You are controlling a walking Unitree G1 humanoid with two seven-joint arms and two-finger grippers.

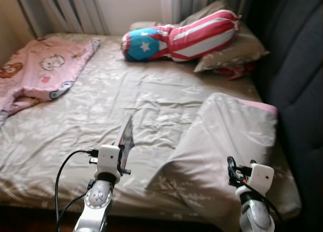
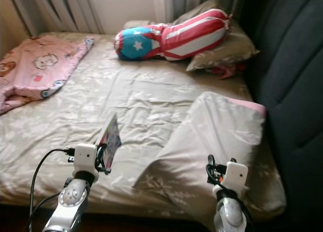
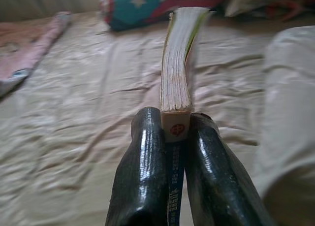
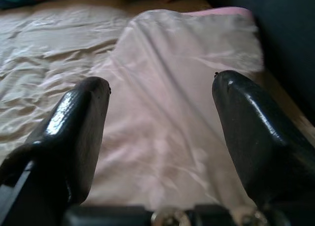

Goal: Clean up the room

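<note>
Black fingers of the left gripper (image 3: 170, 152) pinch a thin paperback book (image 3: 178, 63) upright above the crumpled beige bedsheet (image 1: 101, 110), the right gripper (image 4: 160, 137) spread wide over a folded beige blanket (image 1: 222, 141), with a pink cartoon quilt (image 1: 40, 67) and striped bolster (image 1: 181, 37) beyond.

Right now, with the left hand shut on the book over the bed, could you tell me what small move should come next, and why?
Probably lift the book clear and carry it off the bed. The left hand already clamps its spine firmly, while the right hand hovers open over the folded cover, holding nothing.
</note>
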